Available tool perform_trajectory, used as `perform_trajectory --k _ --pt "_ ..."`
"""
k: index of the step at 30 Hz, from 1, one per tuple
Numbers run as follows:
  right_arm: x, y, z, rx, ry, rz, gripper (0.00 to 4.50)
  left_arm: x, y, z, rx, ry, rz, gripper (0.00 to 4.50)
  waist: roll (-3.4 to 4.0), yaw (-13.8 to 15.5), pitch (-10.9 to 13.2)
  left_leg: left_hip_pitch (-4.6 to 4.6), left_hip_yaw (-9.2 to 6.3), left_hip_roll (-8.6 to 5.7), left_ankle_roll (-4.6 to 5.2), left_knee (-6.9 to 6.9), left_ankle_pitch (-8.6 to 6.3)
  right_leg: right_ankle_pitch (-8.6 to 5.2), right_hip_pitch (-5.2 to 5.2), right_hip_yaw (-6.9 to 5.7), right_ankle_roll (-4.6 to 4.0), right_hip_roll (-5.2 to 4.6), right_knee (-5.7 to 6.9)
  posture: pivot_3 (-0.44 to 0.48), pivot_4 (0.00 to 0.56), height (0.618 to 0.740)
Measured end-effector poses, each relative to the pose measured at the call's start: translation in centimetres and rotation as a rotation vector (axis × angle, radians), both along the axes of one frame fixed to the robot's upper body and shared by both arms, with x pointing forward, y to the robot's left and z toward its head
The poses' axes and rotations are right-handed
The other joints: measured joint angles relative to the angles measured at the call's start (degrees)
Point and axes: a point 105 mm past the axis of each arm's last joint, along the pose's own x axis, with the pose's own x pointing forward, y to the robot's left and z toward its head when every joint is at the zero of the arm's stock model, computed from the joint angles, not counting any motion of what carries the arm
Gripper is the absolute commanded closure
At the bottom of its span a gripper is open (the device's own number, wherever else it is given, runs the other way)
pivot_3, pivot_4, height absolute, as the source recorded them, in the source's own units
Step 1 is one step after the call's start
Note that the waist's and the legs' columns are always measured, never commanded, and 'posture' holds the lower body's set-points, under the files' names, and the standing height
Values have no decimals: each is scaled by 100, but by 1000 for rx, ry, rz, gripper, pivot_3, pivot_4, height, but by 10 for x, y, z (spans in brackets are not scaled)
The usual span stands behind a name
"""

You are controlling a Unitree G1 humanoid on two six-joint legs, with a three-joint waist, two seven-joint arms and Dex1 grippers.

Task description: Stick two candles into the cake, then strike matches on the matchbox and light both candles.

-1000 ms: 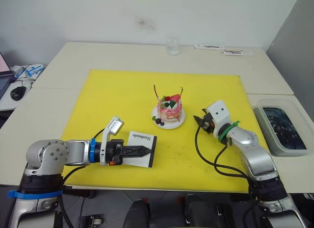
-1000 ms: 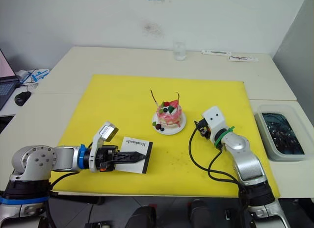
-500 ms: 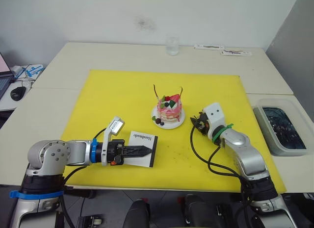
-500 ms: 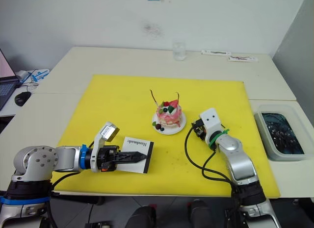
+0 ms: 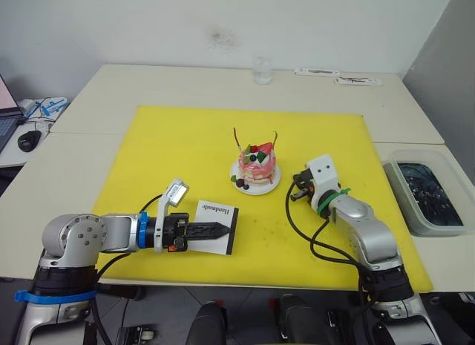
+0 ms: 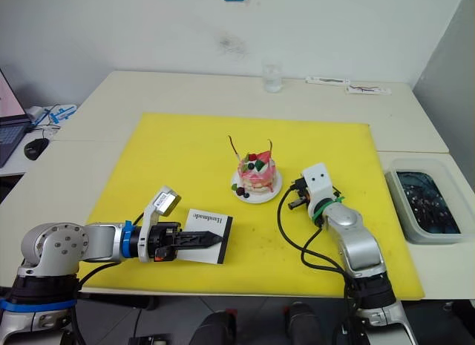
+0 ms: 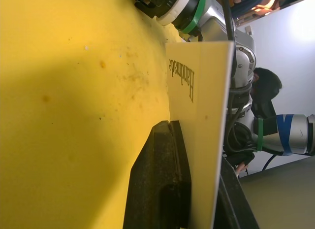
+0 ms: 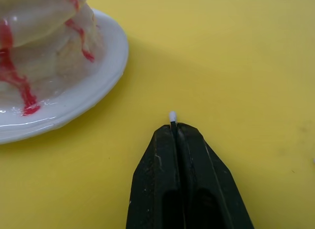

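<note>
The pink-and-white cake [image 5: 256, 165] stands on its small white plate [image 5: 255, 189] at the middle of the yellow mat. Two thin dark brown candles [image 5: 236, 139] [image 5: 275, 142] rise from its top. My left gripper [image 5: 220, 228] is shut on the white "Handmade" matchbox [image 5: 217, 217], holding it just over the mat's front part; the left wrist view has the box [image 7: 197, 111] clamped beside one finger [image 7: 162, 179]. My right gripper [image 5: 297, 191] sits low just right of the plate, shut on a match whose pale tip [image 8: 172, 115] pokes out between the fingertips, near the plate's rim [image 8: 106, 86].
A yellow mat [image 5: 178, 145] covers the table's middle. A small glass [image 5: 260, 69] and flat white strips [image 5: 338, 76] lie at the back. A grey tray [image 5: 424, 225] with dark contents stands at the right edge. A mouse [image 5: 27, 141] lies far left.
My right gripper has moved left across the mat, closer to the cake's plate. The left gripper and matchbox have stayed put.
</note>
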Motion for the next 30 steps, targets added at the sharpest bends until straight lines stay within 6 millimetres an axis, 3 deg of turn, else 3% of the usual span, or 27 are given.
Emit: perform_trajectory --k 9,19,23,30 --pt "-12 4 12 16 -25 84 4477 1 -2 -3 3 2 10 4500 1 0 1 -4 0 0 0 -5 0 -2 -2 -1 -3 0 -3 0 150 740" --pt "-67 25 72 -56 -176 446 4477 20 -17 8 -29 -73 35 4500 1 8 1 -5 -2 -1 0 -2 0 -1 -1 -2 0 0 -7 0 150 740" --pt "-85 32 74 -151 -185 564 4477 28 -18 10 -33 -91 58 4500 1 11 1 -4 -2 -1 0 -3 0 -1 -2 -3 -1 1 -6 0 150 740" --pt "-99 53 75 -309 -230 737 4477 32 -24 14 -29 -121 44 4500 0 9 1 -5 -3 -1 0 -3 0 -2 -3 -4 -1 1 -7 0 150 740"
